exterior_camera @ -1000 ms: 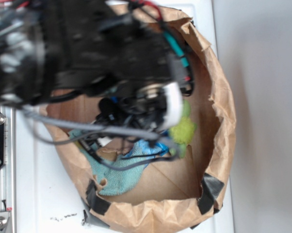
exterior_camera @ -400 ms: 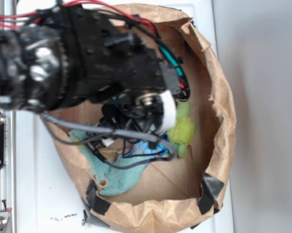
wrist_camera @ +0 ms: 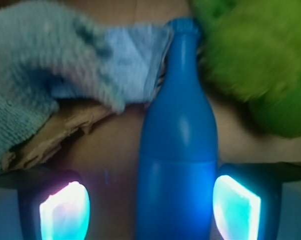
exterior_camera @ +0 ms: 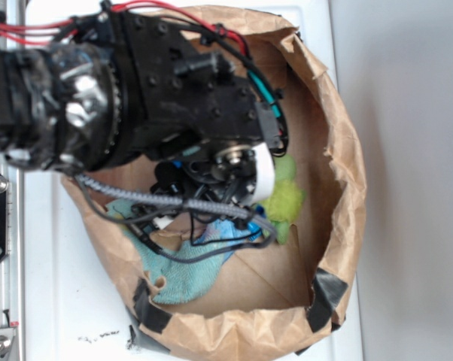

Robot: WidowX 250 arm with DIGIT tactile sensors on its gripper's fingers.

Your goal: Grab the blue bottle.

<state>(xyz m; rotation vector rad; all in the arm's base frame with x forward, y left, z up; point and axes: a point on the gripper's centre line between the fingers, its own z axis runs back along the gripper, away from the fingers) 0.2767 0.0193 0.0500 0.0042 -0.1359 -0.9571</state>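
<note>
Hand (wrist_camera: 150, 207): I see it spread, pads either side of bottle, not touching.
Bottle (wrist_camera: 178, 150): lying in paper bag (exterior_camera: 339, 150), neck between rag (wrist_camera: 45, 95) and green plush (wrist_camera: 255, 55).

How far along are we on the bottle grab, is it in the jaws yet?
Done: the gripper is lowered into the paper bag and lined up, with the blue bottle lying between its open fingers. In hand: closing in; the right pad sits close to the bottle, the left still has a gap. Left: shut the jaws and lift. The rag and green plush lie near the neck.
</note>
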